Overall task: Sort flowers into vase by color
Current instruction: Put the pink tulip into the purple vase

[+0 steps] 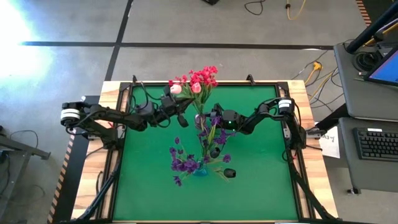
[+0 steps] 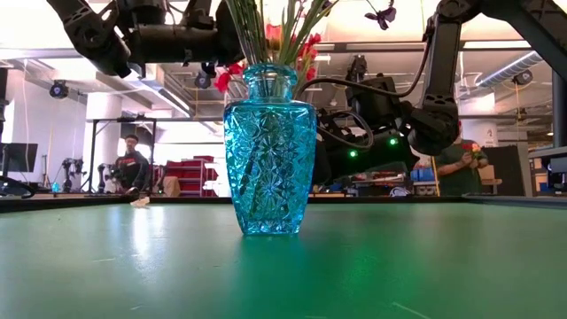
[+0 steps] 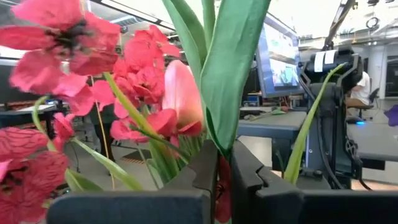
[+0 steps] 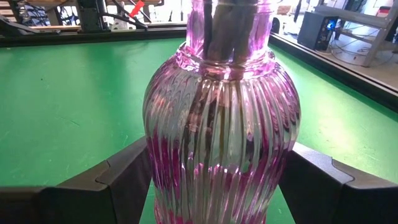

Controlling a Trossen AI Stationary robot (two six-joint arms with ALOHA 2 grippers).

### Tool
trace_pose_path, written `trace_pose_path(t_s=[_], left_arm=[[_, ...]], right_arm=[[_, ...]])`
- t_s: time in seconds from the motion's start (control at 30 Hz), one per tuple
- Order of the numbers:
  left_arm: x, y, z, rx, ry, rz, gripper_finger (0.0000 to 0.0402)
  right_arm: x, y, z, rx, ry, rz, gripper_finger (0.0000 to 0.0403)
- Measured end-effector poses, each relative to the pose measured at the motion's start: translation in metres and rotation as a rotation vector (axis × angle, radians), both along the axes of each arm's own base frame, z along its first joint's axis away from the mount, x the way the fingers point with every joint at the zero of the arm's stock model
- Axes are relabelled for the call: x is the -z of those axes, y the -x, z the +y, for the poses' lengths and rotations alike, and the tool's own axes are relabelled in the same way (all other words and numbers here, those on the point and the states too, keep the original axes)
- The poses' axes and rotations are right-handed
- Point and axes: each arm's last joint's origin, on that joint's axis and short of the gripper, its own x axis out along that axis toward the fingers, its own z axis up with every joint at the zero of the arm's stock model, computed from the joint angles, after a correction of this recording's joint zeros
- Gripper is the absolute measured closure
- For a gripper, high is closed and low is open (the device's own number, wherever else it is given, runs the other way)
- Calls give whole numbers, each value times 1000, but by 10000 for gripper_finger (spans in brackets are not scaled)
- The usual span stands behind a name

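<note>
A bunch of red clustered blooms [image 1: 200,79] with a pale pink tulip bud [image 3: 181,93] stands in a ribbed pink glass vase [image 4: 221,124] near the table's middle. Its heads lean toward the far edge. My left gripper [image 3: 224,177] is shut on a stem of this bunch below the blooms. My right gripper [image 4: 217,180] is closed around the pink vase's belly. Purple sprays [image 1: 185,163] stand in a blue cut-glass vase [image 2: 268,151] closer to the near edge, resting on its base. My left gripper pinches the base of a broad green leaf and stem [image 3: 219,134] of the red bunch between its two fingers, below the blooms. The blooms rise beyond the fingers. My right gripper has the pink vase's belly [image 4: 158,155] between its two fingers [image 4: 124,171], coming level from the table's right. The vase is upright; its foot is hidden.
A dark tulip head from the blue vase's bunch hangs above the green mat [image 1: 267,155] to the right of the vase. A raised frame edges the mat. People show in the room beyond the table in the low view.
</note>
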Motion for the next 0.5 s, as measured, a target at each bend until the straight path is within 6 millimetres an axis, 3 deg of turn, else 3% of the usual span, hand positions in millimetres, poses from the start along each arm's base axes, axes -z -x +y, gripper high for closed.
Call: trace_pose_path(t_s=[0.5], left_arm=[[3,-1,-2,48,-15,39,401]], right_arm=[[0,0,0,1,-3,0,115]])
